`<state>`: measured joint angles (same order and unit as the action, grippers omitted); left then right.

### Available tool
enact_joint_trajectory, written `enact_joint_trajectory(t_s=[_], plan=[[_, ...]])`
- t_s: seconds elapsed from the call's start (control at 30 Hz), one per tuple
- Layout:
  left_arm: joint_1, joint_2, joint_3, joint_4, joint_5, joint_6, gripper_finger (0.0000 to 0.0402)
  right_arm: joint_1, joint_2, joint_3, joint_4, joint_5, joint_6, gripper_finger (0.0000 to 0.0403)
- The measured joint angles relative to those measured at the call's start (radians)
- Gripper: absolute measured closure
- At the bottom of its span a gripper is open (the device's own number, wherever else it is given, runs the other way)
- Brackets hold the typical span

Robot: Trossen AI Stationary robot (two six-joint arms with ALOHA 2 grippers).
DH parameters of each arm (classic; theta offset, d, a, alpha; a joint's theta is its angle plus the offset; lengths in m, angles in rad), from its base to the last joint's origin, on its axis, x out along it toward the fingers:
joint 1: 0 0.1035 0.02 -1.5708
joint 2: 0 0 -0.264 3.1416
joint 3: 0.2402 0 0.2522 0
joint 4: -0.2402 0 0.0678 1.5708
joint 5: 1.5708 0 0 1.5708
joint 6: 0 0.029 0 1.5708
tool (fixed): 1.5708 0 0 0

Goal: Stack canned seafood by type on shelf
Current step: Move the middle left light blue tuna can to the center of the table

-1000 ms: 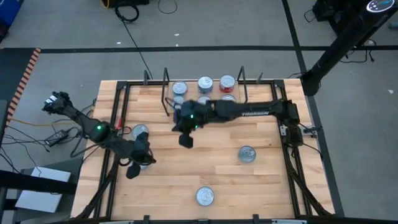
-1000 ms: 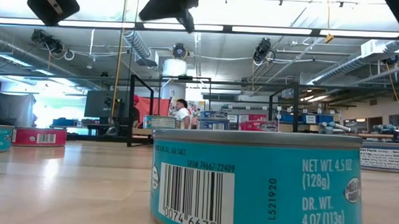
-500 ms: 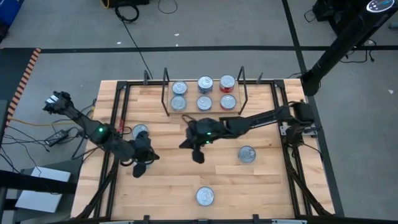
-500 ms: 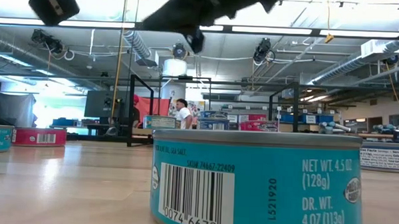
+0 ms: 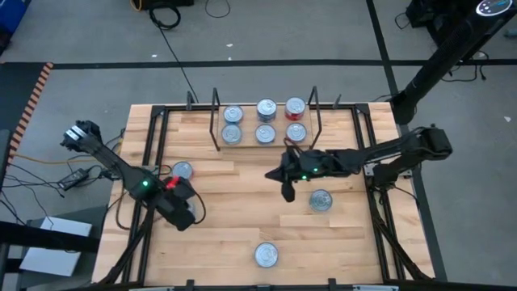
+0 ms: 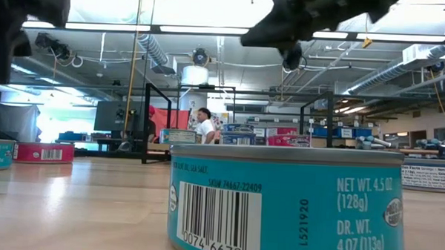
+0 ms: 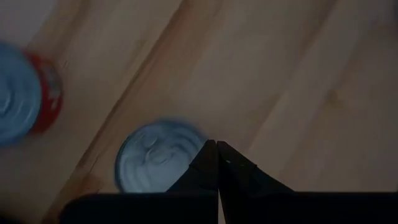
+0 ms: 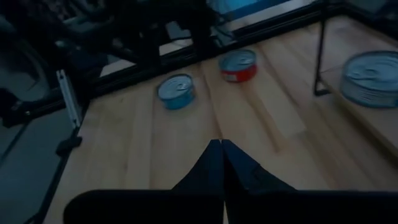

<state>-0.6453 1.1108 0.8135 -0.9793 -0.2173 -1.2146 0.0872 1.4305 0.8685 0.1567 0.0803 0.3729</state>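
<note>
The shelf point(image 5: 247, 121) stands at the table's far middle with several silver-lidded tins point(image 5: 266, 109) on it in two rows. Loose tins rest flat on the tabletop: two at the left point(image 5: 182, 170), one at the right point(image 5: 321, 200), and a blue-sided one near the front edge point(image 5: 266, 255) that fills the low view point(image 6: 286, 201). My left gripper point(image 5: 182, 217) is shut. It points steeply down over a blue-sided tin point(image 7: 155, 163), with a red-sided tin point(image 7: 28, 99) beside it. My right gripper point(image 5: 288, 192) is shut and hangs in the air left of the right tin.
Black frame rails point(image 5: 153, 145) run along the table's edges. The shelf's black wire uprights point(image 5: 215, 121) stand at both its ends. In the right wrist view a blue tin point(image 8: 176, 90) and a red tin point(image 8: 238, 64) lie on the boards near the top middle.
My right gripper has swung away from the shelf toward the table's right and near edges and has come lower, staying shut. My left gripper has sunk, rolled and tipped to point more steeply down, staying shut. No tin has moved.
</note>
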Motion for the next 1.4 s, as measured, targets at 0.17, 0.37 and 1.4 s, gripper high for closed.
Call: enact_joint_trajectory(t_s=[0.17,0.37,1.4], plan=[[0.0,0.095,0.0,-0.036,0.043,-0.046,0.0401,0.006,-0.077,-0.066,0.0,0.063,0.027,0.0403],[0.0,0.193,0.0,-0.037,0.093,-0.054,0.0401,0.005,-0.094,-0.085,-0.003,0.083,0.021,0.0403],[0.191,0.402,0.047,0.477,0.02,0.194,0.0401,0.009,-0.099,-0.086,0.0,0.054,0.025,0.0402]])
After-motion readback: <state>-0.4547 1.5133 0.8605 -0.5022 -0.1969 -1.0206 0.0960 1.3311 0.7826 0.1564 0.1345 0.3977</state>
